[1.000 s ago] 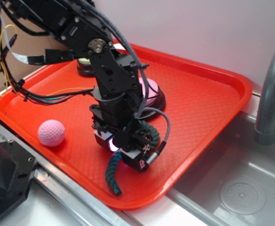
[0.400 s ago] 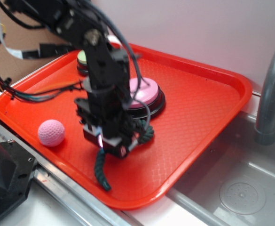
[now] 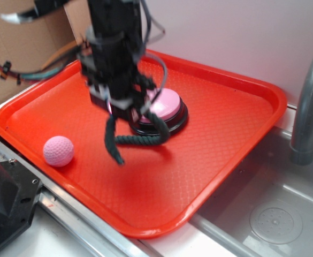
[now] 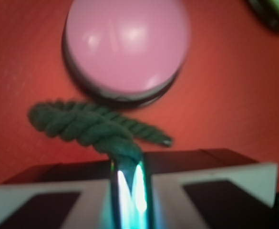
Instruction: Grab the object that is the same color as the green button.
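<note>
Rope piece [image 3: 137, 139], dark green and twisted, hangs off the red tray [image 3: 226, 123], pinched at its middle by the closed fingers [image 3: 125, 110] just in front of the pink-topped button [image 3: 164, 107]. One end dangles down toward the tray floor, the other curls in front of that button's black base. In the wrist view the rope piece [image 4: 96, 126] rises from between the fingers [image 4: 129, 188], below the pink-topped button [image 4: 127, 47]. Left of that button lies a pink ball [image 3: 58, 151]; the green button [image 4: 273, 12] is barely visible at the wrist view's upper right corner.
</note>
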Robot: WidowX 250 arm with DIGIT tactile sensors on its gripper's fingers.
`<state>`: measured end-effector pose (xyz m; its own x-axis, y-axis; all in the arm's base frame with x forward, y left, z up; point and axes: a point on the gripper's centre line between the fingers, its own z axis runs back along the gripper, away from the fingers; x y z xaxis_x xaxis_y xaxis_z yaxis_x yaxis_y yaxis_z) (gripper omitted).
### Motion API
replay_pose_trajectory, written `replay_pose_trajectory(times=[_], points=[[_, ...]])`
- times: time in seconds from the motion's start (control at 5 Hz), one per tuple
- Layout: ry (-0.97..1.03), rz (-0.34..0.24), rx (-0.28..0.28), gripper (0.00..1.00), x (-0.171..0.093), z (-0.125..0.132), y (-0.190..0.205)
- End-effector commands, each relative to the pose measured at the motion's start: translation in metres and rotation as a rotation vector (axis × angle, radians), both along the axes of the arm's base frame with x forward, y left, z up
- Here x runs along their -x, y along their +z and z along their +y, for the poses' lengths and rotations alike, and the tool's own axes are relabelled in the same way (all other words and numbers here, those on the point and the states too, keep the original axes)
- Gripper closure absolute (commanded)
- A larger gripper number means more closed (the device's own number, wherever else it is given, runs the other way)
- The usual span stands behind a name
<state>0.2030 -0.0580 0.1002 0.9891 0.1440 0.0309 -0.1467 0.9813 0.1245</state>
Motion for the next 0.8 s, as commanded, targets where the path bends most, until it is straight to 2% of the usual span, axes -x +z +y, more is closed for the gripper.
replay_pose_trajectory(times=[0.0, 0.2, 0.4, 0.6], points=[[0.144, -0.126, 0.05, 1.0, -0.012, 0.075, 0.085], [0.196, -0.154, 0.065, 1.0, -0.007, 0.108, 0.098], [0.236, -0.183, 0.101, 1.0, -0.006, 0.117, 0.098], [0.29, -0.161, 0.107, 1.0, 0.0, 0.12, 0.095]])
